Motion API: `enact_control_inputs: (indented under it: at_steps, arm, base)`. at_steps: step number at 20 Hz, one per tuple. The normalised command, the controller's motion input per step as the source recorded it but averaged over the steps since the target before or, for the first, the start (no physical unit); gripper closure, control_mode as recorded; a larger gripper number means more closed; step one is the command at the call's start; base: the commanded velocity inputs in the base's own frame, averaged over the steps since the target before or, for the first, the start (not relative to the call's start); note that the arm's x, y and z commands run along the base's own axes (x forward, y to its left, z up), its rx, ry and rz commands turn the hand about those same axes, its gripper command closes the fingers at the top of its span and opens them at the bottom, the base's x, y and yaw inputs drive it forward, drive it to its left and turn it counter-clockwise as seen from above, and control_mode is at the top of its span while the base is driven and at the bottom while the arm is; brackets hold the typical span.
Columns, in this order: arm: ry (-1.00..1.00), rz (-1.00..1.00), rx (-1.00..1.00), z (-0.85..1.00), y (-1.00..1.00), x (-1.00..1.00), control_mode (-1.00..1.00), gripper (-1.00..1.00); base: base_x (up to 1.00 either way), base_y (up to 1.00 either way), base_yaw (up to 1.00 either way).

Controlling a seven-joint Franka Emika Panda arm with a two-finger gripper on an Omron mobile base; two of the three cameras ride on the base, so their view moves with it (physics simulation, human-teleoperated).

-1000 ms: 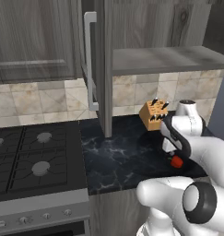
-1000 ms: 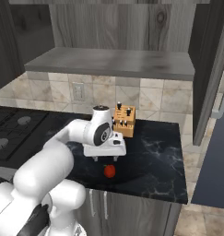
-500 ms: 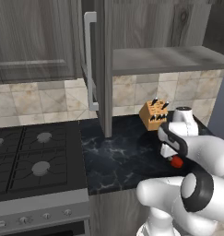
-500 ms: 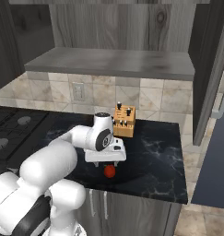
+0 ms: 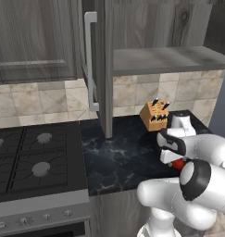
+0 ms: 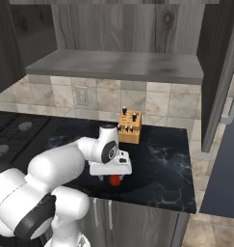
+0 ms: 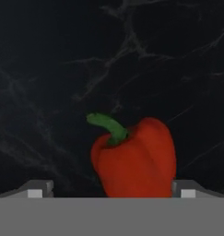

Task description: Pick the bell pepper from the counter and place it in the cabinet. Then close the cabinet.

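Hovering gripper over the bell pepper
Gripper is released, its 2 fingertips flanking the pepper lying on the black worktop near the front edge, stem pointing away.

The arm is a chain of rounded, glossy white shells joined by dark rings at the joints, ending in a boxy white gripper.
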Motion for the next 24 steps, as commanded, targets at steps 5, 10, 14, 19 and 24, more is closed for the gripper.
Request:
enact_control_inputs:
  at_steps: [5,10,14,19,24]
  arm:
    - [0.0,0.0,0.0,-0.22,-0.07,0.06,-1.0,-1.0]
    - [0.0,0.0,0.0,-0.3,-0.1,0.03,-1.0,-1.0]
    - [0.0,0.0,0.0,-0.49,-0.04,0.0,-1.0,1.0]
    - [0.01,0.04,-0.02,-0.11,0.01,-0.05,-1.0,1.0]
    - [0.08,0.21,-0.01,0.59,0.18,-0.02,-1.0,1.0]
  base:
    - [0.0,0.0,0.0]
    - [0.0,0.0,0.0]
    - [0.0,0.0,0.0]
    - [0.0,0.0,0.0]
    - [0.0,0.0,0.0]
